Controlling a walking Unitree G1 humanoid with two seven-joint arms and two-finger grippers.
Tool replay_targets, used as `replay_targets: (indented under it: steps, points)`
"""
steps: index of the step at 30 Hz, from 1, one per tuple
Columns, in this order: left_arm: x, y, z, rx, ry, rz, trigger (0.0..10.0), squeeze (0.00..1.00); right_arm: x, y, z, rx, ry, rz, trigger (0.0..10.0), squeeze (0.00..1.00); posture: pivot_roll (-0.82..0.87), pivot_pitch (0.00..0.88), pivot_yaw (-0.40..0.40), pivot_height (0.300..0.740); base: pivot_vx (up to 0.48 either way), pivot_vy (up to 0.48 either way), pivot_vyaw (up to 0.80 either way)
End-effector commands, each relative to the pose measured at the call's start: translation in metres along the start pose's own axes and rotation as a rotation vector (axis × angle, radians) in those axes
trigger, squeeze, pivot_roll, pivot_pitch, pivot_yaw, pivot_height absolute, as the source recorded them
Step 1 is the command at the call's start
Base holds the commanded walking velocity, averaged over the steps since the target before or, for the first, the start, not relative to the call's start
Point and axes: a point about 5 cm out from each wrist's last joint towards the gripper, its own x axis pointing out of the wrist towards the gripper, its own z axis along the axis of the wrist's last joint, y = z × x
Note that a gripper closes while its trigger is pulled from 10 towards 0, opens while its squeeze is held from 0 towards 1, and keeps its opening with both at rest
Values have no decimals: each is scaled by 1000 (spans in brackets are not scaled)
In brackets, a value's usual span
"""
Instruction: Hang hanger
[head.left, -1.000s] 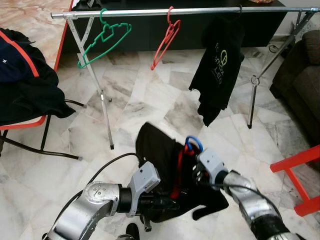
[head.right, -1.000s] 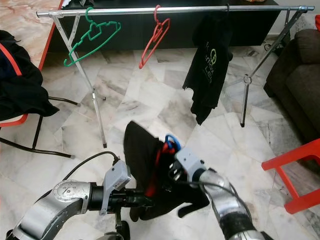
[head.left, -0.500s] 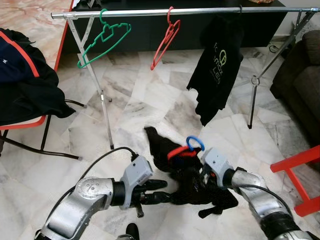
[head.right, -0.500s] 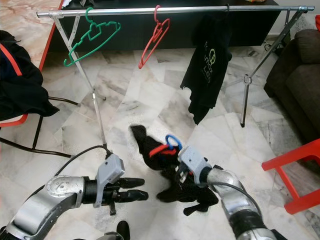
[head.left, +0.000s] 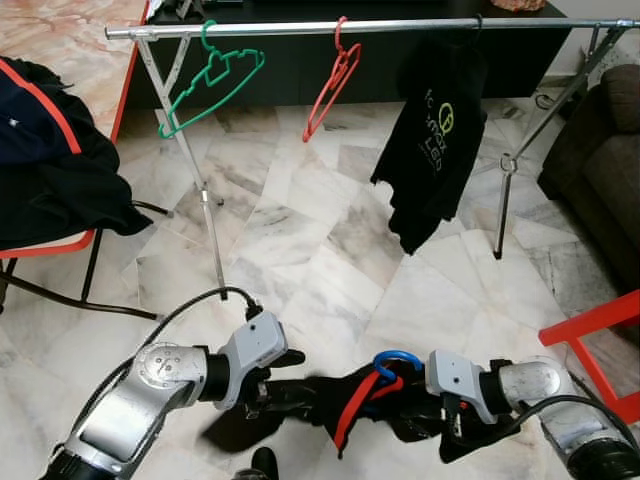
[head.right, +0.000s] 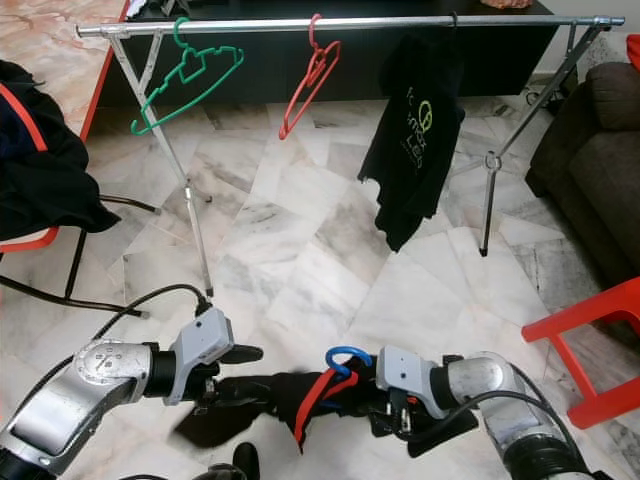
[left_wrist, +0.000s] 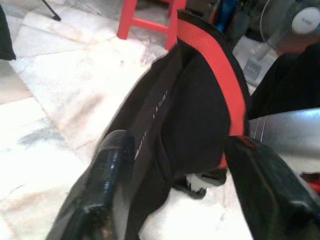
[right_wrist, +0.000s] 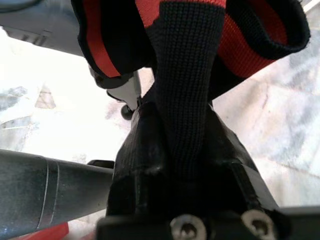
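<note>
- Since a second ago, when the garment (head.left: 300, 405) stood bunched upright between the arms, it has been stretched sideways and is now held in the air between them at about the same height.
- Blue hook (head.left: 392, 362) of the hanger pokes up at the garment's right end; a red strap (head.left: 352, 410) curves down beside it.
- Right claw (head.left: 425, 420) is clenched on cloth by the hook; left claw (head.left: 285, 400) stands spread, fingers either side of the far end.
- Reading: garment is being pulled flat on the hanger, not yet lifted to the rail. Rail (head.left: 350, 25) is well apart above, with a gap between the red hanger (head.left: 330, 80) and the hung black shirt (head.left: 435, 130). Hanging is still to come.
- Left wrist view adds: a finger (left_wrist: 107, 175) on each side of the black fold with red trim, seemingly not pinching.
- Right wrist view adds: knit black-and-red cloth running straight into the shut fingers (right_wrist: 145, 165).
- Head views alone give the rail, green hanger (head.left: 210, 80) and chair (head.left: 50, 200).
</note>
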Motion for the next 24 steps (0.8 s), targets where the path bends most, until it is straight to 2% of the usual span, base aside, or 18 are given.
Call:
replay_targets:
  steps: [1, 5, 9, 10, 11, 16, 24]
  points:
    - [9, -7, -4, -12, 7, -53, 10000, 1000, 3, 5, 5, -36, -18, 38, 0, 0, 0, 222, -64, 740, 0, 0, 0]
    - [14, -10, -8, -18, 24, -69, 10000, 1000, 5, 6, 10, -52, -38, 36, 0, 0, -7, 210, -60, 740, 0, 0, 0]
    - [20, -6, -11, 8, 33, -39, 10000, 1000, 3, 7, 14, -69, -62, 63, 0, 0, -11, 203, -60, 740, 0, 0, 0]
    - [21, -6, -12, 17, 40, -36, 10000, 349, 3, 8, 15, -75, -63, 72, 0, 0, -11, 203, -60, 740, 0, 0, 0]
    - [23, -5, -13, 17, 42, -37, 10000, 0, 2, 9, 16, -82, -66, 80, 0, 0, -13, 202, -61, 740, 0, 0, 0]
    - [31, -8, -7, 6, 15, -59, 10000, 0, 1, 11, 22, -100, -85, 93, 0, 0, -15, 198, -61, 740, 0, 0, 0]
    - [42, -13, 0, 5, -25, -92, 10000, 0, 7, 5, 34, -127, -110, 71, 0, 0, -12, 199, -62, 740, 0, 0, 0]
